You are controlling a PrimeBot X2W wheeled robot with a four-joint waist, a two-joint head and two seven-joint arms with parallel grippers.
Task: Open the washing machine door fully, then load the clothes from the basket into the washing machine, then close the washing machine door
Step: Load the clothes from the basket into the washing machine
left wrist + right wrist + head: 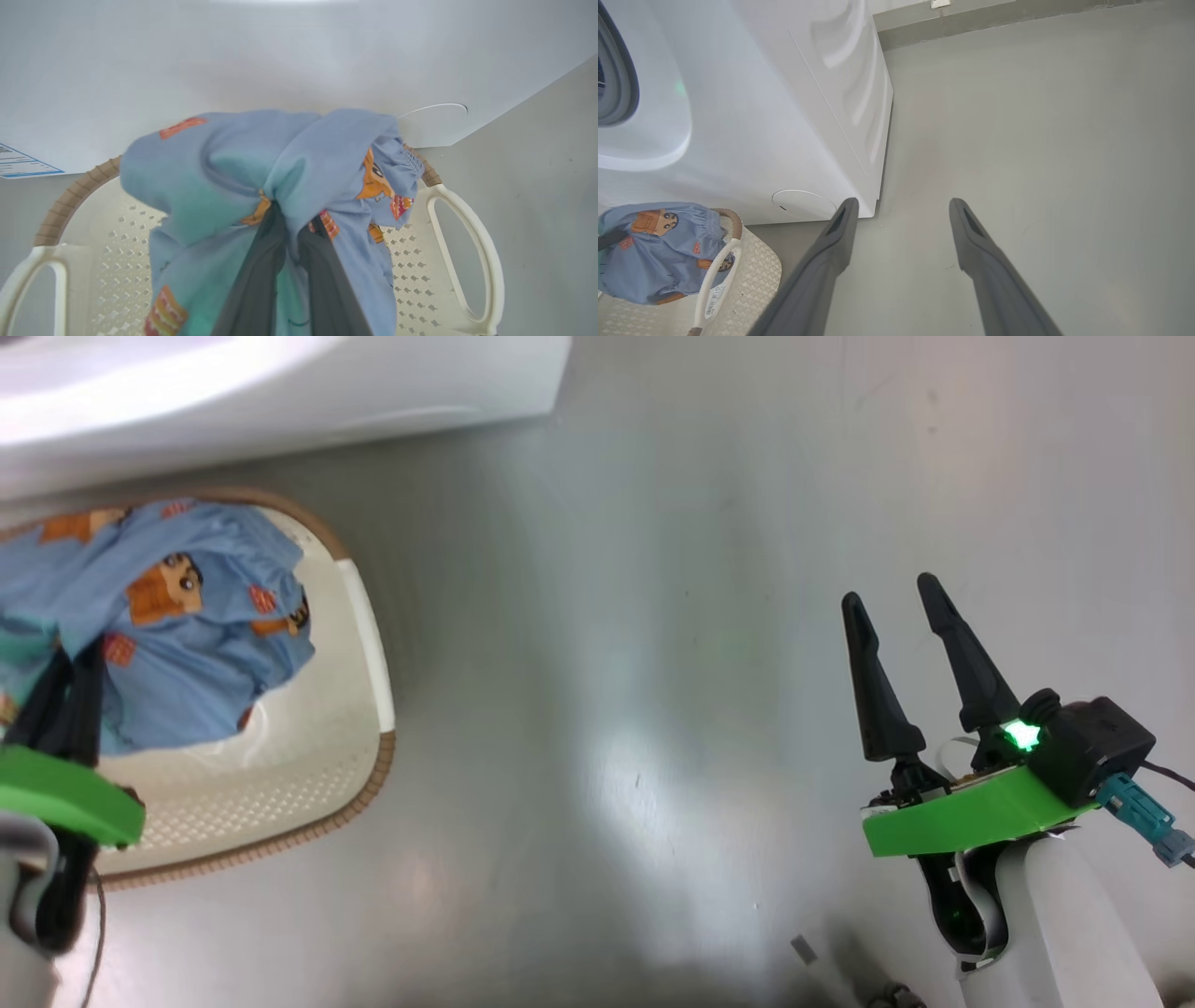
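Light-blue clothes, orange cartoon prints, bunched, pinched by left fingers; right fingers spread.

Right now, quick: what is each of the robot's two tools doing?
Left tool: shut on the clothes.
Right tool: open, holding nothing.

You look down on a smooth, glossy grey floor that spreads across the middle and right of the head view. A soft white patch of reflected light lies at lower centre, with a few tiny dark specks around it. Along the top edge of the right wrist view, a darker grey band runs where floor meets wall, with a small white plate just above it.
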